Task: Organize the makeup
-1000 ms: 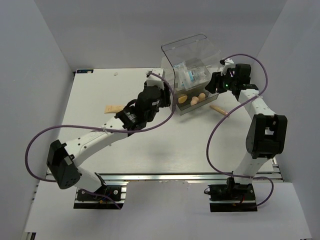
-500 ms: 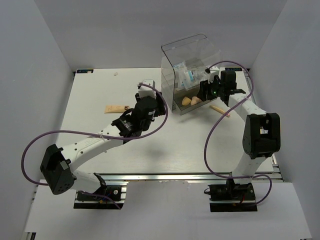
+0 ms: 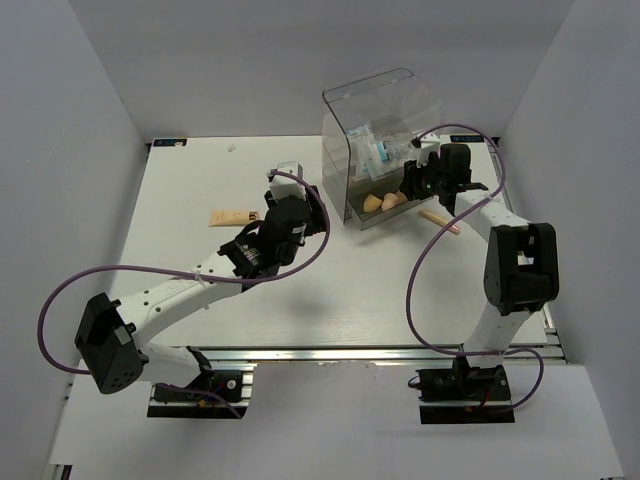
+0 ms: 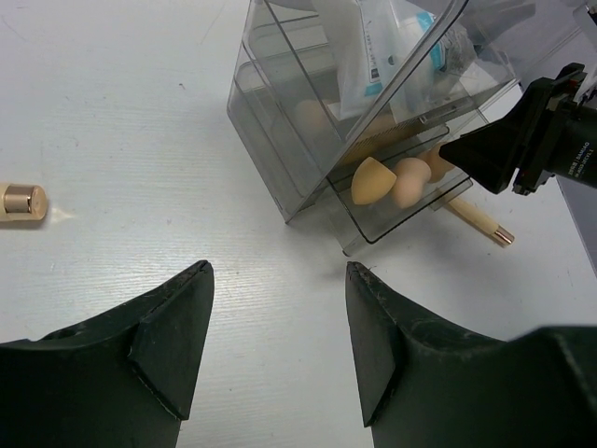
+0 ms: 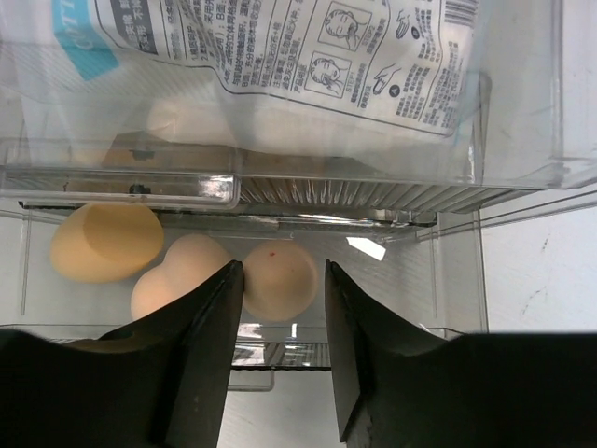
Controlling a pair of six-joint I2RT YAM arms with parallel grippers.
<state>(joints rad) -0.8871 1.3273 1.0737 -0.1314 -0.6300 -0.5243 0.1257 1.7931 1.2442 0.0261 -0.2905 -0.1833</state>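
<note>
Counter (image 3: 190,170): clear drawer box (image 3: 345,150) stands at the back edge, toward the right corner. Its lower drawer (image 4: 401,224) is partly pulled out.

Sponges: three peach sponges (image 5: 93,241) lie side by side in the pulled-out drawer, touching one another. A further peach shape shows dimly through the plastic behind the packet; I cannot tell which compartment.

Packet (image 5: 280,56): inside the box, in the compartment above the drawer, printed face toward the right wrist camera.

Tube (image 3: 232,217): flat on the counter left of centre, well apart from the box.

Stick (image 3: 440,220): flat on the counter just beside the box, on its right-edge side, outside it.

Left gripper (image 4: 277,275): fingers spread wide, nothing between them, above bare counter on the near-left side of the box.

Right gripper (image 5: 282,271): at the drawer's open front, fingers a little apart, one sponge seen in the gap. Whether the fingers touch it cannot be told.
</note>
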